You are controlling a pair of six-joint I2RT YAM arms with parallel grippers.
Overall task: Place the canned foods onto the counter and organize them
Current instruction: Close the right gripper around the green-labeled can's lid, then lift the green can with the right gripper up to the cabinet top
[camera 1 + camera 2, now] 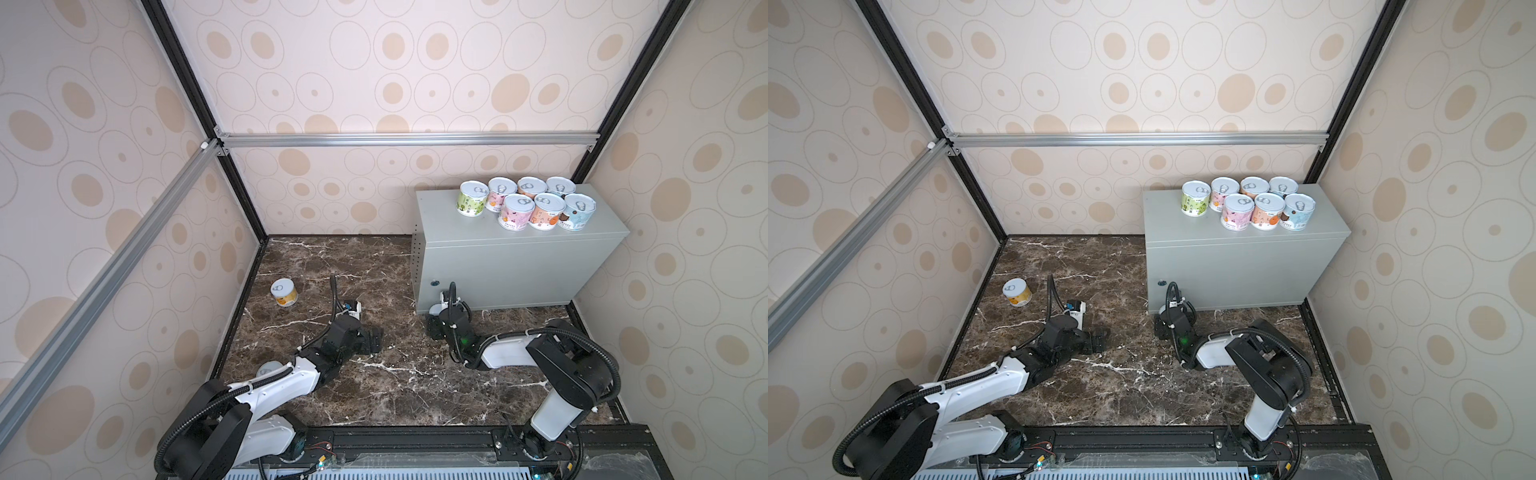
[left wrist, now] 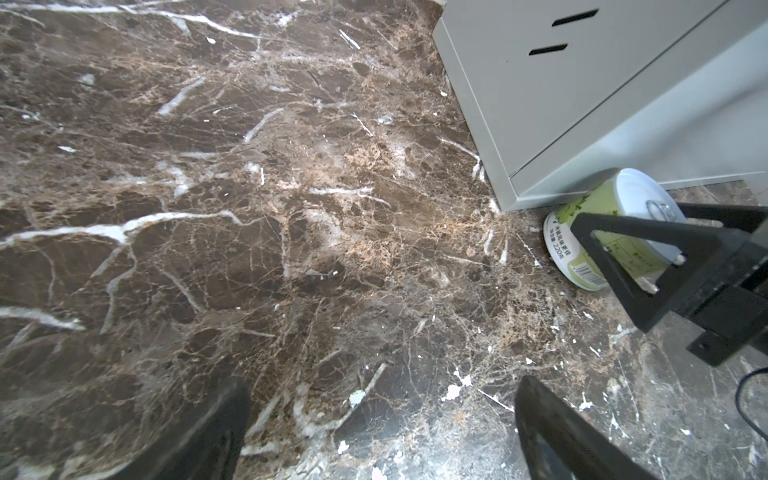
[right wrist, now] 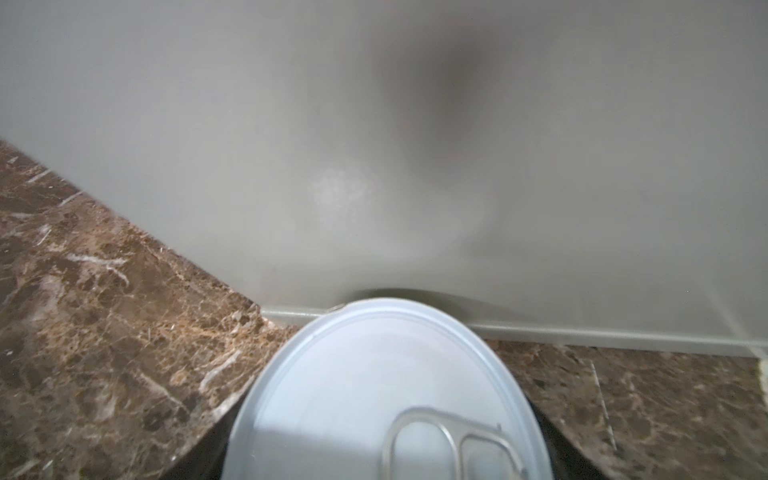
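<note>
Closest to the lens in both top views, the white-and-black left arm (image 1: 266, 392) and right arm (image 1: 557, 374) rise from a black rail (image 1: 415, 440) along the near edge. Beyond them spreads the dark brown marble-patterned surface (image 1: 395, 395). At its far right, against the wall, stands the counter (image 1: 498, 266), a large light-grey metal box cabinet.

Seven short round tins with silvery pull-tab lids stand upright and packed together on its flat top. The back row of four (image 1: 531, 187) runs green, pink, orange and blue, and the front row of three (image 1: 547, 210) runs pink, orange and light blue.

A yellow-labelled tin (image 1: 284, 292) stands alone on the marble near the left wall. A half-hidden tin (image 1: 268, 369) shows only its lid behind the left arm.

The light-green tin (image 2: 640, 191) stands upright on the marble, right at the foot of the counter's front corner. The right gripper (image 2: 631, 218) has its black fingers clamped on this tin, one on each side.

The left gripper (image 2: 382, 386) hangs low over bare marble near the middle, fingers spread wide with nothing between them.
</note>
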